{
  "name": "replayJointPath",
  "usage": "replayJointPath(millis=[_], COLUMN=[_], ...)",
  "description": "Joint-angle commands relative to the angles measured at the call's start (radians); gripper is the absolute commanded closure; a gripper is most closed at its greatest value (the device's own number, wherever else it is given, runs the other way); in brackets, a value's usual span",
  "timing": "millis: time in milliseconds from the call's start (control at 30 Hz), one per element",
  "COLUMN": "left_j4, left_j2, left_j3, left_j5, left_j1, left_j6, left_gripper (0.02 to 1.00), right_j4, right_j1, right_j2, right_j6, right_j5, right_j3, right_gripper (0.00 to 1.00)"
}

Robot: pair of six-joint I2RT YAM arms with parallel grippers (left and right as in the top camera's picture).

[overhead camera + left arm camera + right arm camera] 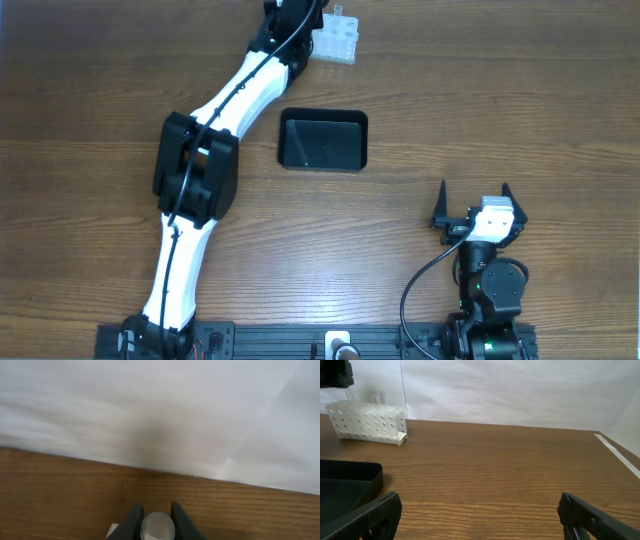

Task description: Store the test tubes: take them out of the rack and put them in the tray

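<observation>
The white perforated rack (336, 40) stands at the table's far edge; in the right wrist view the rack (367, 422) has clear tubes (378, 398) sticking up from it. A black tray (323, 140) lies in the middle, with no tubes visible inside. My left gripper (156, 508) is at the rack, shut on the round clear top of a test tube (157, 527). Near the front right of the table, my right gripper (472, 207) is open with nothing between its fingers (377, 515).
A white wall rises just behind the rack. The left arm (215, 130) stretches diagonally over the table's left half, beside the tray. Bare wooden table (520, 100) lies to the right of the tray and rack. A pale tape strip (617, 455) marks the right side.
</observation>
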State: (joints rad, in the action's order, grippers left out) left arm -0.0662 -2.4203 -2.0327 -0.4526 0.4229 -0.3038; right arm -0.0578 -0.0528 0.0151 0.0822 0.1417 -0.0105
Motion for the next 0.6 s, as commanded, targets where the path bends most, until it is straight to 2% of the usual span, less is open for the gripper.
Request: replayJointPath(millis=[33,267,400,500,600], left_j4=[-0.03,-0.277,-0.426,-0.475,-0.584], left_j2=[0.125,0.256,0.298,0.301,0.3], left_j3=[-0.029,-0.029,-0.029,-0.028,-0.028], left_j5=[-0.016,0.002,0.01,0.042,0.091], left_j1=[-0.009,-0.003,0.005,0.013,0.021], left_j6=[0.04,0.01,-0.1,-0.13,-0.265], left_gripper=[0.98,0.98,0.978,0.978,0.978], right_j4=[-0.003,-0.003,-0.003,-0.003,-0.003], right_j1=[0.006,0.006,0.006,0.006,0.006], right_j2=[-0.003,-0.003,-0.003,-0.003,-0.003], right_j6=[0.002,0.002,0.002,0.002,0.002], right_j5=[0.009,0.009,0.009,0.009,0.009], right_j3=[0.005,0.005,0.005,0.005,0.005], right_gripper=[0.007,0.009,0.009,0.009,0.009])
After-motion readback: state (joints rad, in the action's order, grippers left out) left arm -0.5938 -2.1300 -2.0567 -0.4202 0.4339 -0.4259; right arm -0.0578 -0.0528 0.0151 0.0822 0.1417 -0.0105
